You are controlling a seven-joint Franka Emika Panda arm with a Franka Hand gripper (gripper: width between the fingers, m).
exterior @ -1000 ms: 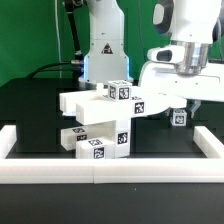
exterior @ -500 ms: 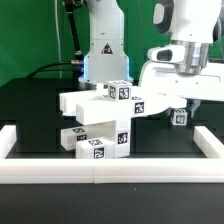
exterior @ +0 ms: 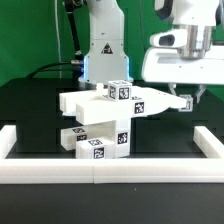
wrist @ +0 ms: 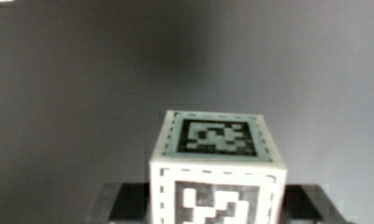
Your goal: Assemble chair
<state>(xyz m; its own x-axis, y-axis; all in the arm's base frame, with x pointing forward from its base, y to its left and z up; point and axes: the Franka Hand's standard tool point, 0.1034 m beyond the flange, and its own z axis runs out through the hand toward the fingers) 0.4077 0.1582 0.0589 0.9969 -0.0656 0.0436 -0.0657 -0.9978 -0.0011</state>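
While your arm's two-finger gripper [exterior: 187, 101] holds a small matte white tagged cube [wrist: 216, 160] w/ jaws narrowed, expect it light, rigid, smooth; grip flat sides.

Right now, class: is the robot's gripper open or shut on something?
Shut on a chair piece: in the wrist view the fingers flank a tagged white block, inside the gripper.

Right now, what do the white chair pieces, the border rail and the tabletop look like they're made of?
Matte white blocky chair pieces: look like hard plastic, possibly printed; even, dull surfaces with crisp edges, and flat black-and-white square tags that look like stickers. Long low white border rail: similar matte white, maybe plastic or foam; the look leaves it open. Black tabletop: dark, non-reflective, possibly cloth or a mat.
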